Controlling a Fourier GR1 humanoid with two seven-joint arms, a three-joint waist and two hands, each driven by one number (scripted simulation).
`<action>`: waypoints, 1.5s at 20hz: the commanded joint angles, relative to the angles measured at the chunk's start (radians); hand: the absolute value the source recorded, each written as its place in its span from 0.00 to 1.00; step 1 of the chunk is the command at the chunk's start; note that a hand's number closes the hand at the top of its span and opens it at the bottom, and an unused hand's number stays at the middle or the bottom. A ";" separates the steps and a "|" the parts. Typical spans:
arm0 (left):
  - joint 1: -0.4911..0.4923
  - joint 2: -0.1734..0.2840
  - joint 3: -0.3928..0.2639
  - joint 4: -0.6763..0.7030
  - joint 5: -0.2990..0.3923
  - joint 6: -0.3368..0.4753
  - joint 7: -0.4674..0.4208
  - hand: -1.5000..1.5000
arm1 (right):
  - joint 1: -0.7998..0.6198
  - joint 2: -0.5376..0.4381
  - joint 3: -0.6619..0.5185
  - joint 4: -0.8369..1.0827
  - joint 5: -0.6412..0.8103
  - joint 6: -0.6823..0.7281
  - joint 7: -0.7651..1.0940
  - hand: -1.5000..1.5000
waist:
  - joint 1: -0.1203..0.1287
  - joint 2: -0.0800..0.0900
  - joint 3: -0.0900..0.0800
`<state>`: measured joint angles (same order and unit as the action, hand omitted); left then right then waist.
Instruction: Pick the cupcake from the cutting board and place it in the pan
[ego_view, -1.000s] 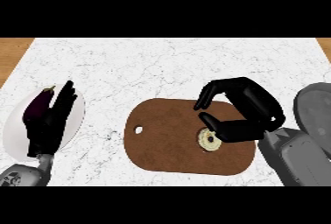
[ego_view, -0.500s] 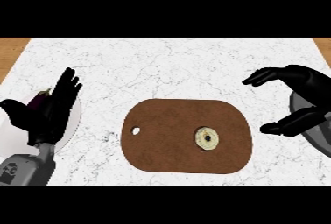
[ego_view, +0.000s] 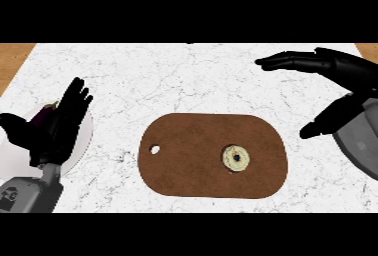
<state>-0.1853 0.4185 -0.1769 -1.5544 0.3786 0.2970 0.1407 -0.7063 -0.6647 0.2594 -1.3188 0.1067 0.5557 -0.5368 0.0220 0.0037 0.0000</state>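
Head view. We look steeply down on a white marbled counter (ego_view: 184, 80). At its middle lies the brown cutting board (ego_view: 199, 150), oval, with a small hole near its left end. The cupcake (ego_view: 236, 158) sits on the board's right half, seen from above as a pale ring with a dark centre; nothing touches it.

Our right hand (ego_view: 347, 70) shows at the view's right edge. Its fingers are spread wide and nearly straight, the upper ones pointing left over the counter, the thumb (ego_view: 325, 122) hanging down and left. They enclose nothing. The cupcake lies below and to the left of the thumb tip, well apart from it, and the board's right edge lies between the two. Directly below and behind the thumb we see the grey rim of the pan (ego_view: 354, 145), most of it cut off by the view's edge; the part we can see holds nothing.

Our left hand (ego_view: 52, 132) rests at the left edge, open, fingers straight and pointing up. Behind its fingers lies a white plate (ego_view: 81, 145), with a dark purple item (ego_view: 46, 112) showing just left of the fingertips.

We judge the task to be at its start: the cupcake is on the board, ungrasped. Reaching, grasping, carrying it rightward and setting it in the pan all remain.
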 joint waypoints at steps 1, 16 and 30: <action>0.012 0.009 0.025 0.000 0.020 -0.028 0.006 0.50 | -0.088 0.032 0.105 -0.056 0.137 0.000 0.042 0.00 | 0.002 -0.003 -0.001; -0.008 -0.022 0.052 0.031 -0.026 -0.035 0.009 0.50 | -0.080 0.010 0.390 -0.176 0.460 0.158 0.115 0.00 | -0.026 -0.005 0.000; 0.044 -0.043 0.110 -0.018 -0.062 -0.080 0.037 0.50 | 0.096 0.044 0.317 -0.492 0.673 0.157 0.254 0.00 | -0.024 -0.006 0.000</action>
<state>-0.1622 0.3667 -0.0951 -1.5575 0.3160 0.2453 0.1663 -0.6790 -0.6517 0.6144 -1.7202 0.7580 0.6843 -0.3205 -0.0009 -0.0019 -0.0002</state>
